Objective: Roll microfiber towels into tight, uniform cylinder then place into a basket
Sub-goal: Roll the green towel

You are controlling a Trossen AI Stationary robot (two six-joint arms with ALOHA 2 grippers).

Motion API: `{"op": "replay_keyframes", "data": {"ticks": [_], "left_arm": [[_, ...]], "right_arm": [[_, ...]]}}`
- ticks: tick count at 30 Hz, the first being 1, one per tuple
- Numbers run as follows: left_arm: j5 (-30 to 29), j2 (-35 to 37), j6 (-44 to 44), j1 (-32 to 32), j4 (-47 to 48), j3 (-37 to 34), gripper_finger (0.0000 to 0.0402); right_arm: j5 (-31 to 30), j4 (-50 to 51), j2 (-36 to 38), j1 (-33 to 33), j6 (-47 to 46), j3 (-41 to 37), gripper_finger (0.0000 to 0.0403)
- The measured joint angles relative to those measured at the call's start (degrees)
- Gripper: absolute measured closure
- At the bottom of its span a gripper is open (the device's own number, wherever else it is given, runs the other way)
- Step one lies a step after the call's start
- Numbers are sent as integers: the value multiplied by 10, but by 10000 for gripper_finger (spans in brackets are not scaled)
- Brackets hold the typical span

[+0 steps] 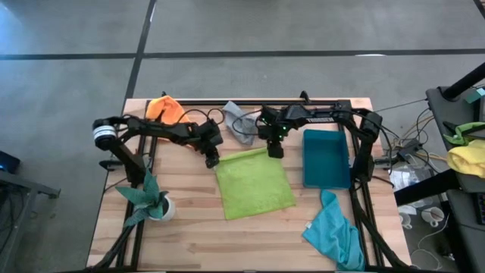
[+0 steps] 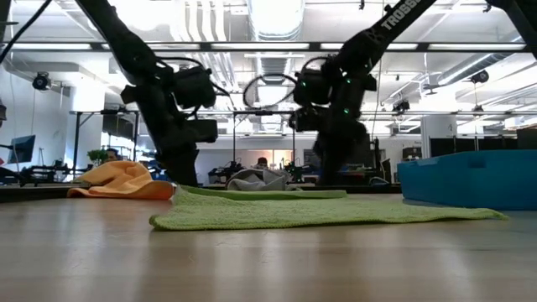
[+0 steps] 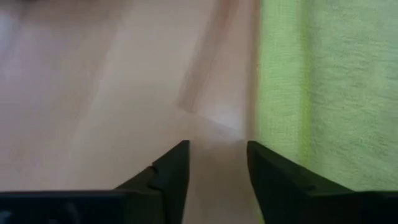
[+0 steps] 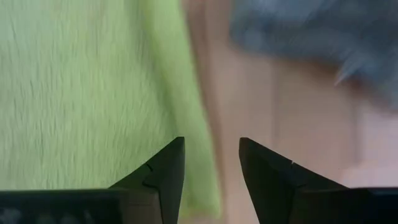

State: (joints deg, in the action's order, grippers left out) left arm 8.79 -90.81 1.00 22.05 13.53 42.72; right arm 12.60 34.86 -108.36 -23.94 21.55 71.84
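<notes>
The lime green towel (image 1: 254,183) lies spread flat on the table's middle, and also shows in the low view (image 2: 319,210). My left gripper (image 1: 213,160) is open, low over the towel's far left corner (image 3: 280,93). My right gripper (image 1: 274,151) is open, low over the towel's far right corner (image 4: 180,93). Each gripper's fingers stand astride the towel's edge, with bare wood in the gap. The orange towel (image 1: 167,108) and the grey towel (image 1: 241,123) lie bunched at the far edge. The turquoise towel (image 1: 333,231) lies crumpled at the near right. The teal basket (image 1: 326,158) stands right of the green towel.
A potted plant (image 1: 151,199) stands at the near left. The arms' black frame rails (image 1: 356,189) run along the table's sides and far edge. A yellow and green cloth heap (image 1: 466,152) lies off the table to the right.
</notes>
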Motion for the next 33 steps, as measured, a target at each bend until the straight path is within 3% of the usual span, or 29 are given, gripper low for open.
{"op": "replay_keyframes", "data": {"ticks": [5, 10, 18, 21, 27, 33], "left_arm": [[6, 5, 1, -4, -5, 0, 321], [5, 10, 1, -9, -3, 0, 330], [-27, 60, -2, -8, 68, 36, 331], [-39, 67, 2, -5, 46, 45, 331], [-16, 6, 12, -4, -51, 36, 328], [-12, -52, 16, -4, -71, 46, 275]], "right_arm": [[14, -54, -16, 0, -31, 26, 245], [33, -46, -57, 2, -44, 42, 244], [42, -30, -79, 7, -32, 43, 259], [42, -25, -79, 7, -31, 43, 274], [39, -2, -79, 17, -5, 47, 304], [39, -3, -82, 26, -4, 46, 326]]}}
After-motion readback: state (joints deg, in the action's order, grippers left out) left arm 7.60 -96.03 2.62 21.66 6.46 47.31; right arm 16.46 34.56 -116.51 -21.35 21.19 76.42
